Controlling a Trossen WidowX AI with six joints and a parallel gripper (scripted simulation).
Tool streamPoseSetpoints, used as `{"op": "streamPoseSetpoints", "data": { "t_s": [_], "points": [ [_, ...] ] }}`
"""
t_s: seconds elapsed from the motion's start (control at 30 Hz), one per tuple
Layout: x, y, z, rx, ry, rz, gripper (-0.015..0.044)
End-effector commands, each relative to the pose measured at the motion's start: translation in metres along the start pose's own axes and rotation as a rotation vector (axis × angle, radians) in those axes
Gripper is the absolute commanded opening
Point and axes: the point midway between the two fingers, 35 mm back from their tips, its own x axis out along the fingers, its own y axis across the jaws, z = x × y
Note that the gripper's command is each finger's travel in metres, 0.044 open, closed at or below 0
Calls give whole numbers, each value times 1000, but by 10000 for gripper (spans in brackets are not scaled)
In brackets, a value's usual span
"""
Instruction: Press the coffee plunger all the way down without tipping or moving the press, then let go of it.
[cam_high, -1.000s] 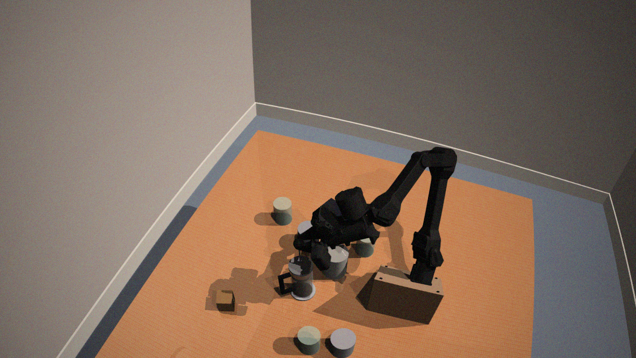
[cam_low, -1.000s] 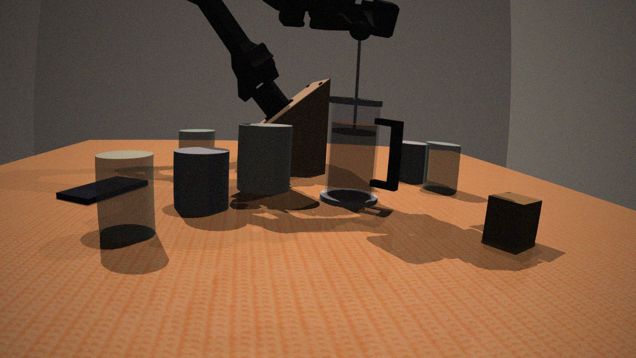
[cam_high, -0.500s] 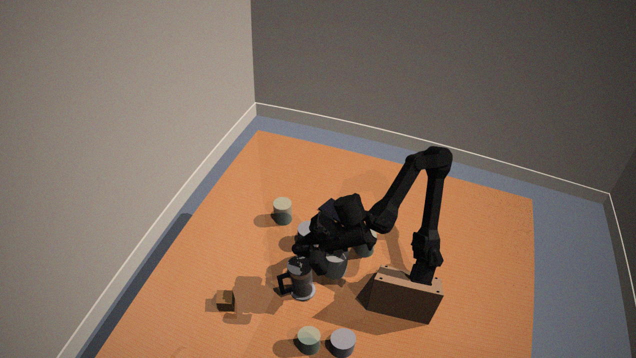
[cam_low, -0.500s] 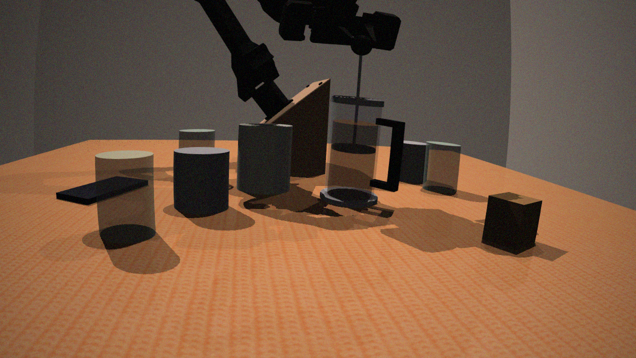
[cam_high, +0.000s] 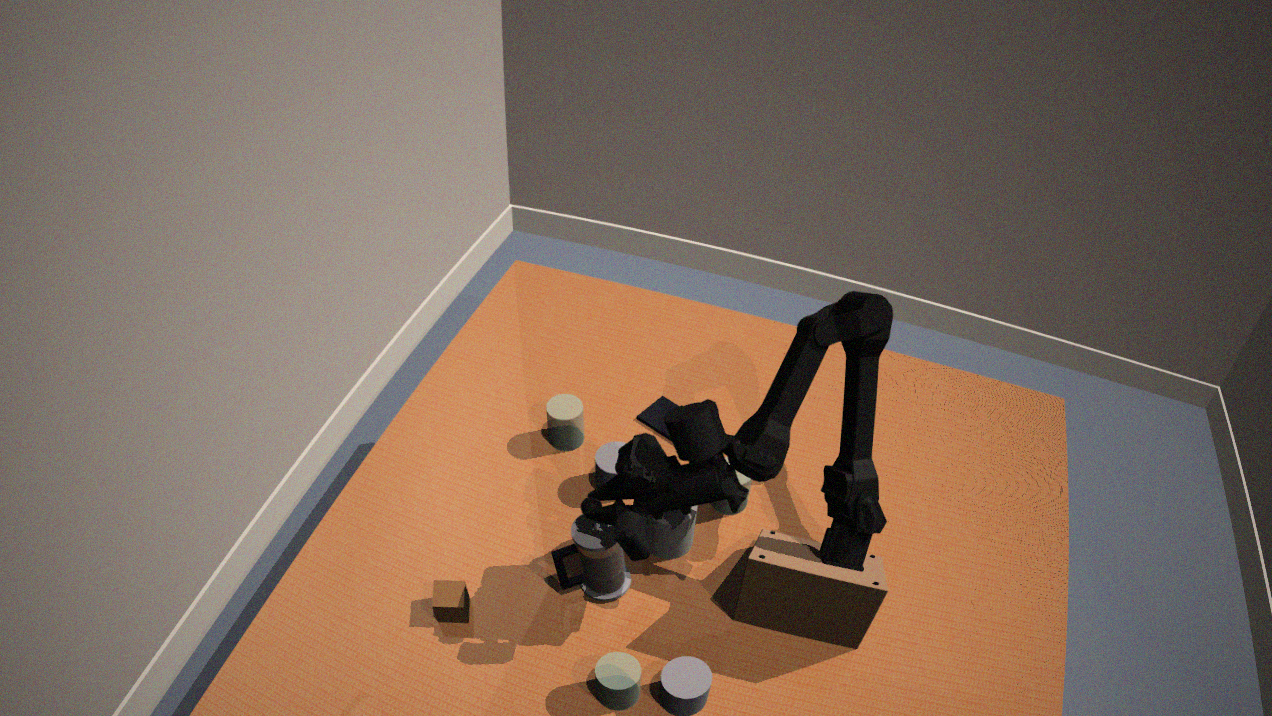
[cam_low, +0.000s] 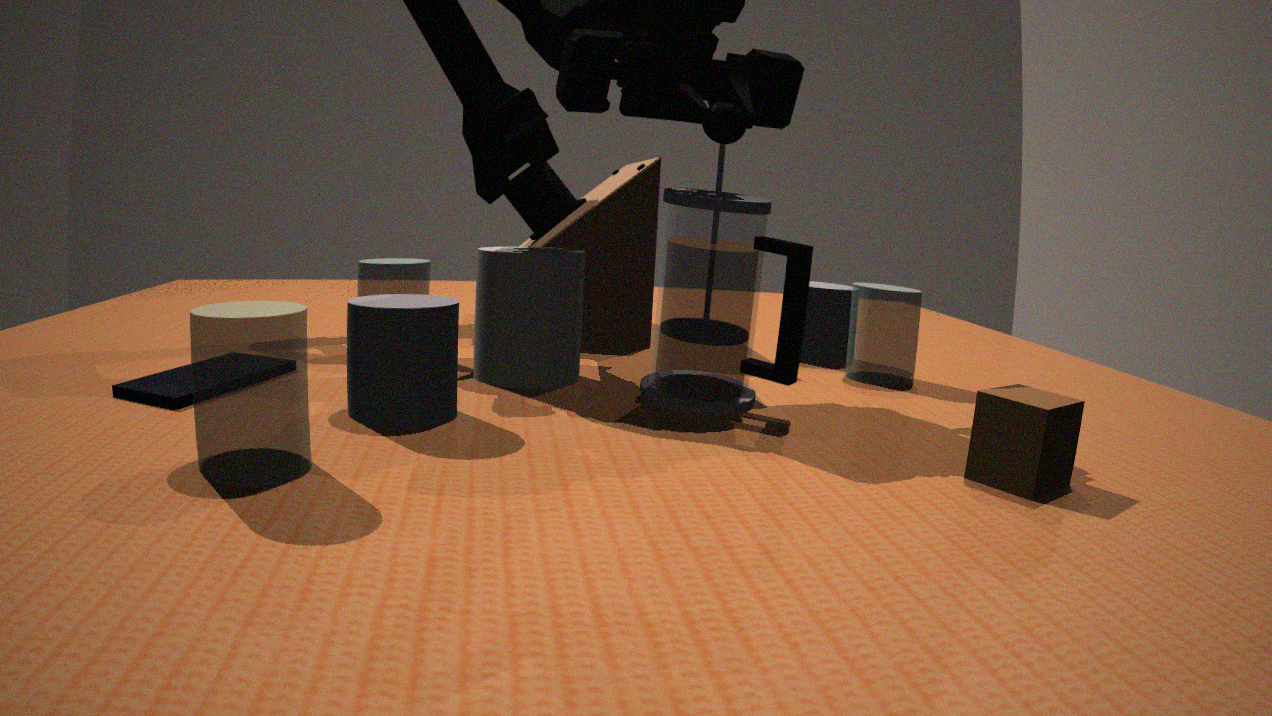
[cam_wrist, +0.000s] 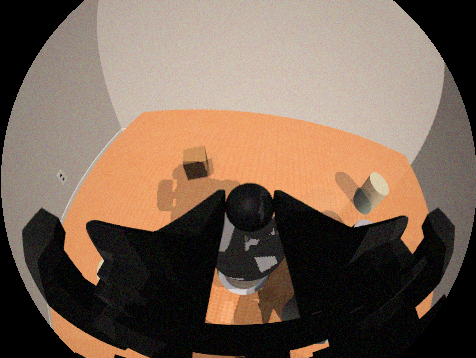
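The glass coffee press (cam_high: 605, 569) (cam_low: 703, 302) stands on the table with its black handle (cam_high: 564, 567) (cam_low: 796, 311) toward the block. In the exterior view it appears to lean very slightly toward the handle. My gripper (cam_high: 591, 504) (cam_low: 724, 120) (cam_wrist: 249, 196) is above the lid, shut on the round black plunger knob (cam_low: 725, 133) (cam_wrist: 249, 210), one finger on each side. A short length of plunger rod (cam_low: 721, 167) shows between knob and lid. The dark filter disc (cam_low: 704, 331) is in the lower part of the glass, above the base (cam_low: 648, 391).
A large grey cylinder (cam_high: 673, 536) (cam_low: 529, 320) stands close beside the press. A brown block (cam_high: 450, 603) (cam_low: 1014, 444) (cam_wrist: 195, 162) is on the handle side. Several smaller cylinders and a dark flat slab (cam_high: 656, 414) (cam_low: 164, 389) lie around. The arm's wedge-shaped base (cam_high: 801, 595) stands behind.
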Motion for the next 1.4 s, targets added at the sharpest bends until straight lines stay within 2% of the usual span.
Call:
{"op": "streamPoseSetpoints", "data": {
  "t_s": [0.0, 1.37],
  "points": [
    [7, 0, -20, -26, 44, 1, 119],
    [15, 1, -11, -15, 28, 2, 119]
  ]
}}
